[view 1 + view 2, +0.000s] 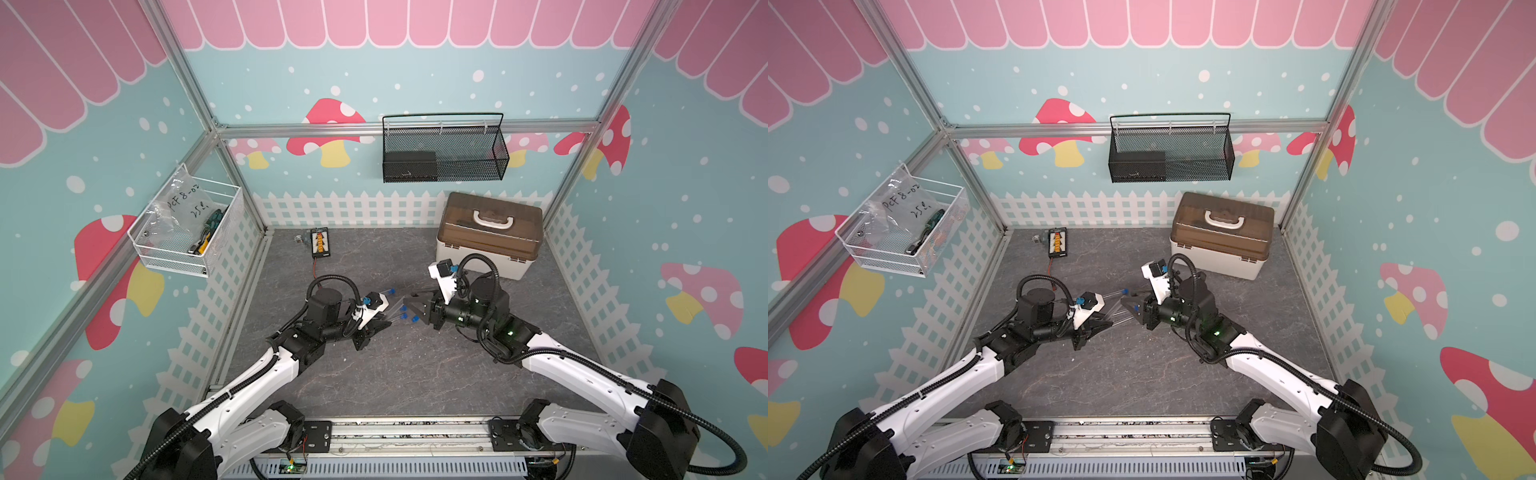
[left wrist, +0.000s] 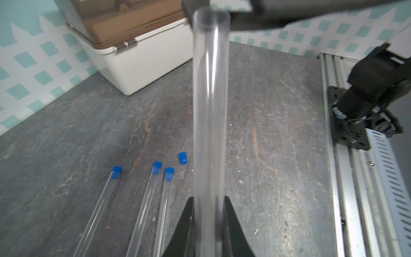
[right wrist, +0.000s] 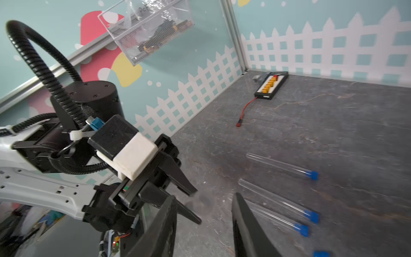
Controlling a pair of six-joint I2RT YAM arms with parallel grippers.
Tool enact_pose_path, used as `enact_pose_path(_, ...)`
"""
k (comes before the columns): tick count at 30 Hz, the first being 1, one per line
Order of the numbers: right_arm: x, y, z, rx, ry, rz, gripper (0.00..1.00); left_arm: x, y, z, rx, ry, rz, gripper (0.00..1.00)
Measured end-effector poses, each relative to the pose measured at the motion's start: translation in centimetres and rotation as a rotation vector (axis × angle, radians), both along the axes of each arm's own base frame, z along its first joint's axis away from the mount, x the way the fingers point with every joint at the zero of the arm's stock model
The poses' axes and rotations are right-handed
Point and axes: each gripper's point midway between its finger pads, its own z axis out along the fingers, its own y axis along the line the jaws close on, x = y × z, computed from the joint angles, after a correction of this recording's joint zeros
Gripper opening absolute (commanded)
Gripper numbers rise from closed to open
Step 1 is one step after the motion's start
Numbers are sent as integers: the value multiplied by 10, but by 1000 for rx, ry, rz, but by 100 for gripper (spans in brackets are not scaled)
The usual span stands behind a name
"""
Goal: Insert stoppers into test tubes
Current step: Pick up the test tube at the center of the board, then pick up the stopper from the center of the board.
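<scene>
Just left of centre in a top view, the left gripper (image 1: 384, 325) has its black wedge-shaped fingers (image 2: 184, 227) clenched on a slim, glossy, clear test tube (image 2: 210, 89), whose open round mouth points towards the right gripper (image 1: 410, 306). At centre, three more tubes (image 2: 144, 200) lie flat on the matte, veined grey tabletop (image 1: 395, 374), each plugged with a small bright blue plastic stopper (image 2: 156, 167), with a loose stopper (image 2: 182, 158) just beside them. Right of centre, the right gripper's tapered black jaws stand released, spread apart.
</scene>
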Motion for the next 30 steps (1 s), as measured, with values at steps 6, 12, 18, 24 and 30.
enact_pose_path(6, 32, -45, -27, -300, -152, -95, 43, 34, 35, -24, 69, 60, 157, 0)
enact_pose_path(12, 50, -65, -80, -670, -284, -14, 47, 55, 60, -33, 129, 71, 224, 0)
enact_pose_path(18, 77, -59, -135, -968, -309, 227, 49, 67, 75, -39, 159, 70, 269, 0)
enact_pose_path(24, 76, -55, -196, -1132, -311, 545, 47, 69, 78, -39, 176, 53, 272, 0)
enact_pose_path(30, 80, -43, -225, -1164, -329, 736, 45, 70, 79, -40, 184, 47, 275, 0)
